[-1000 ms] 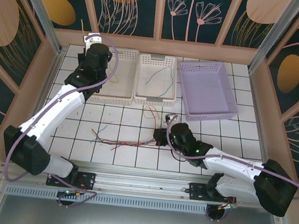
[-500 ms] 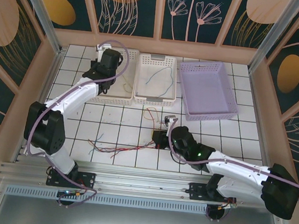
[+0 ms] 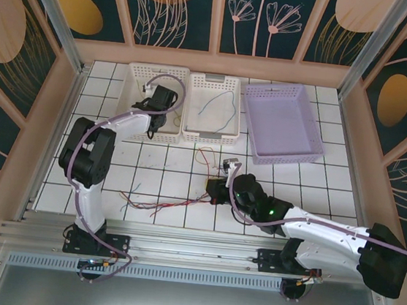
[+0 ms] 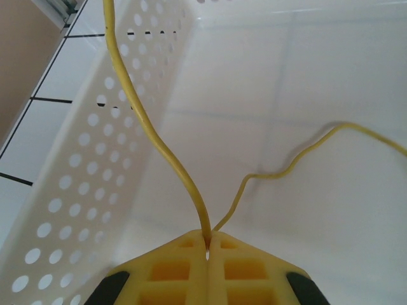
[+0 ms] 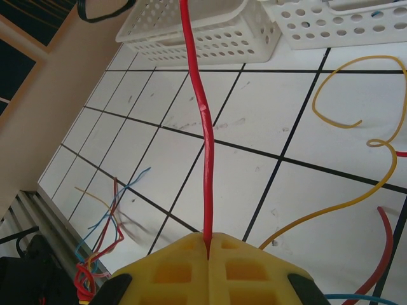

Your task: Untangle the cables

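Note:
In the left wrist view my left gripper (image 4: 208,236) is shut on a yellow cable (image 4: 137,114), low inside the left white basket (image 4: 89,165); the cable's other run trails across the basket floor. From above, that gripper (image 3: 166,104) sits in the basket (image 3: 133,82). My right gripper (image 5: 208,238) is shut on a red cable (image 5: 203,127) that rises straight ahead of the jaws; it hovers mid-table (image 3: 216,187). A tangle of red, blue and tan cables (image 3: 155,202) lies on the tiles front left, also in the right wrist view (image 5: 105,222).
A middle white basket (image 3: 192,100) holds a blue cable (image 3: 216,106). A purple basket (image 3: 251,121) stands to its right. A loose yellow cable (image 5: 356,121) curls on the tiles just beyond the right gripper. Wooden walls ring the tiled table.
The left arm has folded in and swung right, lowering its gripper with the yellow cable into the left white basket. The right arm has barely shifted.

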Robot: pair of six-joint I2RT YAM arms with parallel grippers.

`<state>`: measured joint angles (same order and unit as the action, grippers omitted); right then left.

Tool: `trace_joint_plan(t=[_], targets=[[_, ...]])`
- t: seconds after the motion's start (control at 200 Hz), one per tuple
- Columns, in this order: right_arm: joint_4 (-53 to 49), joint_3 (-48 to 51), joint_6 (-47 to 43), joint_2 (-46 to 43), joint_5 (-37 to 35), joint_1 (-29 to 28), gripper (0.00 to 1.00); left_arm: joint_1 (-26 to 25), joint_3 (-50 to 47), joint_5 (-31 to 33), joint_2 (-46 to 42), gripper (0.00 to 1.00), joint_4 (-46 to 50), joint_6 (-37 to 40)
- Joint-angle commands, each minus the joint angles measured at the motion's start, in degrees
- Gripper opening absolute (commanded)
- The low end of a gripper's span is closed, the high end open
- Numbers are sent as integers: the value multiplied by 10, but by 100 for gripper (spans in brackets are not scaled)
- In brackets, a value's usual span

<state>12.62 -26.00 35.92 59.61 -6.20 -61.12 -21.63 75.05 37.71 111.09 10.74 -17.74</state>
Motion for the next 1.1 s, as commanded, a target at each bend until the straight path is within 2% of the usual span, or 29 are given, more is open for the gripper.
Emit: trace_joint_plan(t=[0.0, 0.045, 0.175, 0.29, 0.525, 0.656, 0.776, 0.941, 1.096], targets=[[4, -20, 0, -10, -12, -4, 0, 1, 27, -3, 22, 0, 20, -10], [3, -21, 0, -10, -12, -4, 0, 1, 34, -1, 24, 0, 26, -7], [-1, -21, 2, -10, -18, -5, 0, 1, 43, -5, 14, 23, 28, 4], [-7, -20, 9, -12, -33, -5, 0, 1, 61, -18, 4, 38, 40, 13], [-33, -29, 30, -12, -89, -1, 0, 1, 95, -40, -24, 61, 69, 17], [-50, -34, 43, -14, -103, 13, 0, 1, 77, -61, -66, 65, 61, 20], [-41, -31, 46, -18, -85, 25, 0, 1, 54, -63, -96, 66, 64, 17], [-30, -32, 33, -18, -62, 26, 0, 10, 18, -62, -149, 76, 55, -6], [-9, -31, 8, -12, -28, 25, 0, 61, 34, -162, -134, 78, 74, -62]])
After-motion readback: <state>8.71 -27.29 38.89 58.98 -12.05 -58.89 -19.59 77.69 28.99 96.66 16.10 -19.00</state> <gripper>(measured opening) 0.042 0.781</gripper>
